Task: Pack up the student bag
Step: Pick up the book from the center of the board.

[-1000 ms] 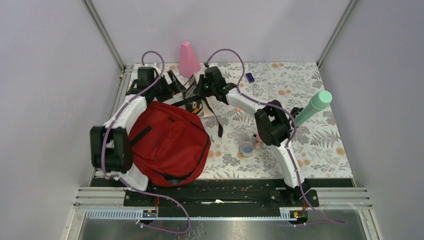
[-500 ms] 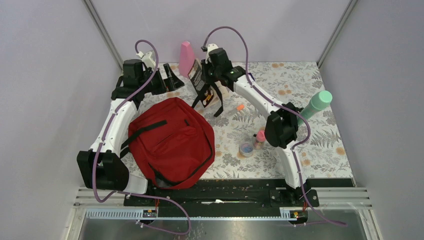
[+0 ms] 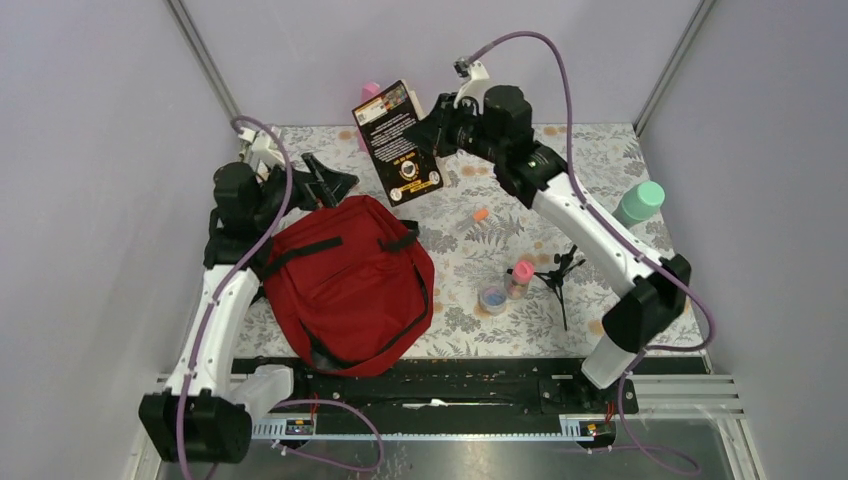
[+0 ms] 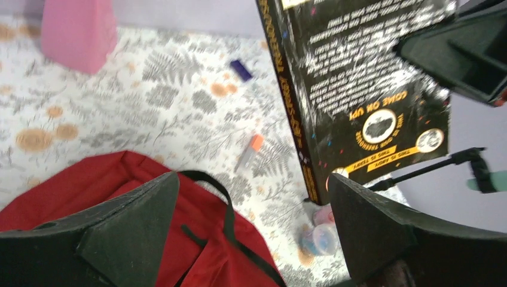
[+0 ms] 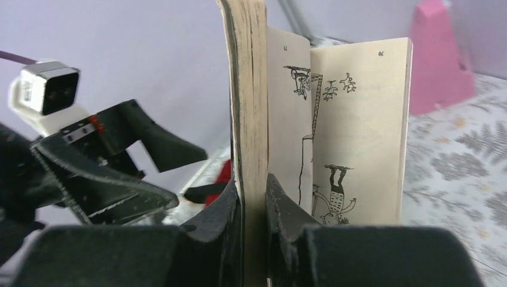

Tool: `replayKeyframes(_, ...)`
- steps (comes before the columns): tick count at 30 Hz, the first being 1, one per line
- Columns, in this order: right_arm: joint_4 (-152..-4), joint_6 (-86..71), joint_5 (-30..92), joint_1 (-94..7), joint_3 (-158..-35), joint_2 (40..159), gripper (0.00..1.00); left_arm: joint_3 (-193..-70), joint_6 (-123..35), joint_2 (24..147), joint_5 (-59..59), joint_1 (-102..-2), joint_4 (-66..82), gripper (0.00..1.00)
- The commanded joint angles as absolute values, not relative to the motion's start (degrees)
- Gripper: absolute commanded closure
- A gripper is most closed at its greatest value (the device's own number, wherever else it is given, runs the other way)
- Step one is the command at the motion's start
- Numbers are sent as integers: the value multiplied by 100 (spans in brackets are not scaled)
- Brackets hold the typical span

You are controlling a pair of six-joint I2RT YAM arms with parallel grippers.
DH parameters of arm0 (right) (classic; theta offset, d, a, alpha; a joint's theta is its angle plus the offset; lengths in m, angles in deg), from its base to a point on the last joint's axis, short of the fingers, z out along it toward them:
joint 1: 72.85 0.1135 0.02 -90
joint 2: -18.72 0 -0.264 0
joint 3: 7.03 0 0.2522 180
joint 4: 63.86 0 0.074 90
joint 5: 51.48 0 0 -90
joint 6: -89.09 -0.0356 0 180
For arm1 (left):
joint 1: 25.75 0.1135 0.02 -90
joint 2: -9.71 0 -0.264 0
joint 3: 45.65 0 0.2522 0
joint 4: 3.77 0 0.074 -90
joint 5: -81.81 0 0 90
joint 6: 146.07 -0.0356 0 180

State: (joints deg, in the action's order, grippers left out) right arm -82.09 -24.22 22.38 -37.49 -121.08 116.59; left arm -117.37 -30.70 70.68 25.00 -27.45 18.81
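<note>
The table (image 3: 610, 150) carried a pale cloth printed with ferns and orange flowers. A dark red backpack (image 3: 345, 280) lay on its lower left part in the overhead view. Near the centre a pink-capped little bottle (image 3: 521, 272) stood just beside a small round tub (image 3: 492, 296), with a black mini tripod (image 3: 560, 275) just to their right. A small orange-tipped piece (image 3: 481, 214) lay above them. A mint-green cylinder (image 3: 640, 203) stood at the right edge and a pink bottle (image 3: 368, 92) at the top edge.

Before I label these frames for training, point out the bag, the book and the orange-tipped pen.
bag (image 3: 345, 285): top view, middle of its red front.
book (image 3: 400, 145): top view, middle of its black cover.
pen (image 4: 247, 155): left wrist view, its grey barrel.
</note>
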Motion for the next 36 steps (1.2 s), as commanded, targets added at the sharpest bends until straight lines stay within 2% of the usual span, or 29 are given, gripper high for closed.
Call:
replayKeyframes(1,-6613,-3277,1469,-3614,-11452,11026,100,-11510,-2428,6441,3118,-2624,392,1)
replayKeyframes(6,-5793,-3848,1346,-3560,-10328,10462,100,-11132,-1578,6043,3812,-2575,-877,1)
replayKeyframes(11,-5273,-3986,1308,-3424,-9674,10050,100,-10838,-969,6127,4176,-2575,-1507,1)
replayKeyframes(19,-5329,-3854,1403,-3021,-9588,9768,100,-10417,-804,5860,3626,-2575,-1177,1)
replayKeyframes(25,-5436,-3609,1656,-2924,-9493,9596,100,-10631,-1460,5536,3219,-2575,112,1)
replayKeyframes(31,-5329,-3670,1539,-2827,-9435,9632,100,-10228,-297,5594,3742,-2575,-1329,1)
replayKeyframes(36,-5207,-3656,1480,-2693,-9330,9627,100,-10238,-47,5801,3719,-2998,-1707,1)
